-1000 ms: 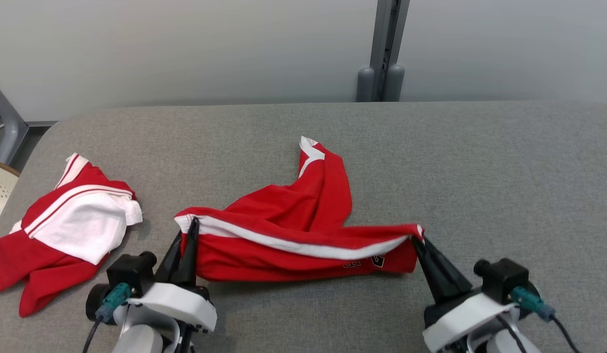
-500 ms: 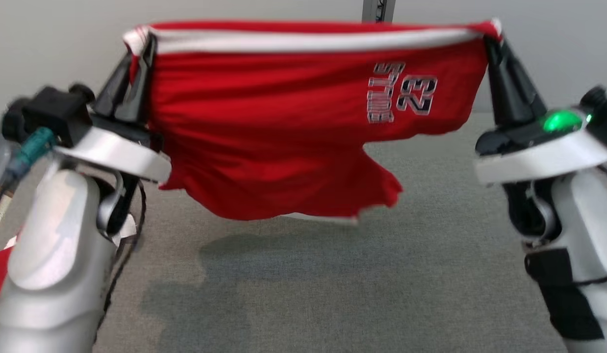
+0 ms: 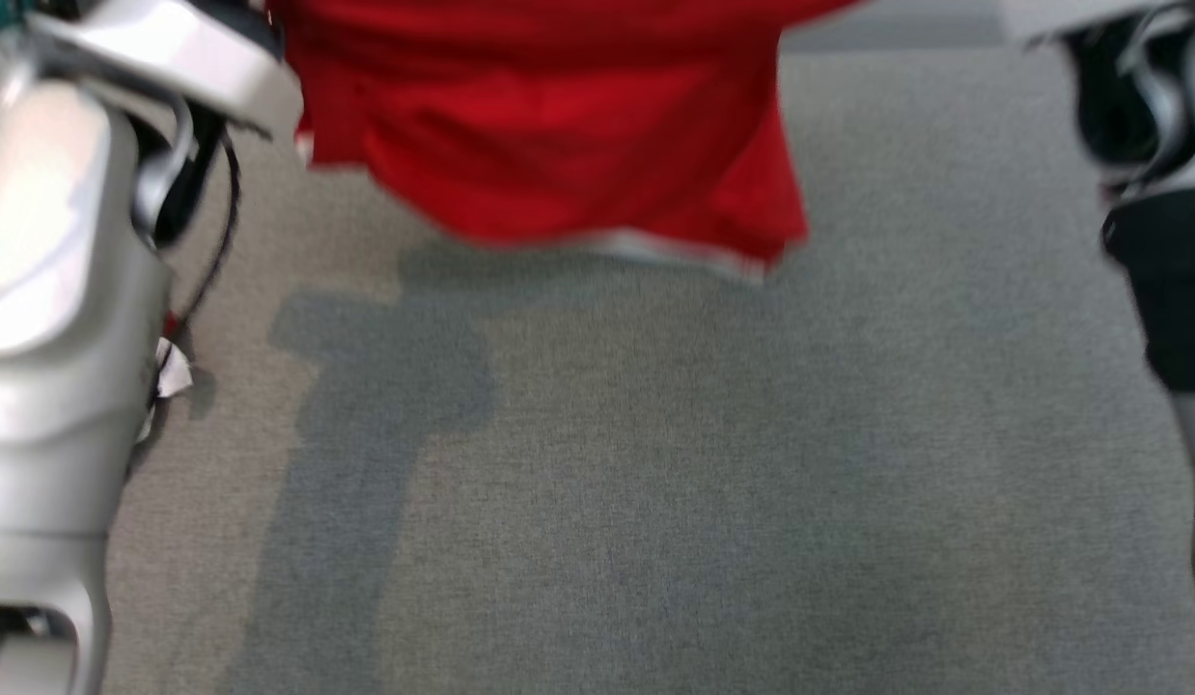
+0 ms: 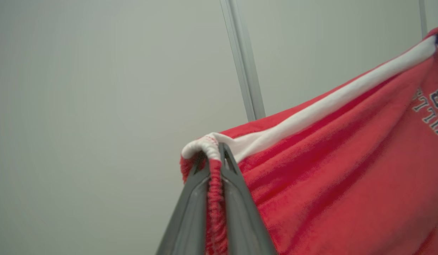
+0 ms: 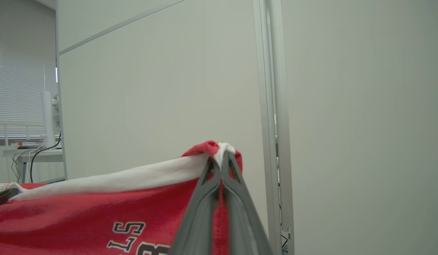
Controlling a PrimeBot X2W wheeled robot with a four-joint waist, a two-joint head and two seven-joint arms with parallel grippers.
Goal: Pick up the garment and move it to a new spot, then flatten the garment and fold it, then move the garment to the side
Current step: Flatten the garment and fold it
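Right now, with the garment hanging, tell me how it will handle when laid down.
Probably floppy: the garment hangs limp above the table, its hem uneven. Likely light: two pinches, left gripper and right gripper, hold it with its white band nearly straight. It will probably crumple unless lowered stretched.

The left arm (image 3: 47, 290) and right arm (image 3: 1162, 241) stand raised at the near left and right. The left gripper (image 4: 215, 156) and right gripper (image 5: 222, 159) are each pinched tight on the garment (image 4: 328, 159).
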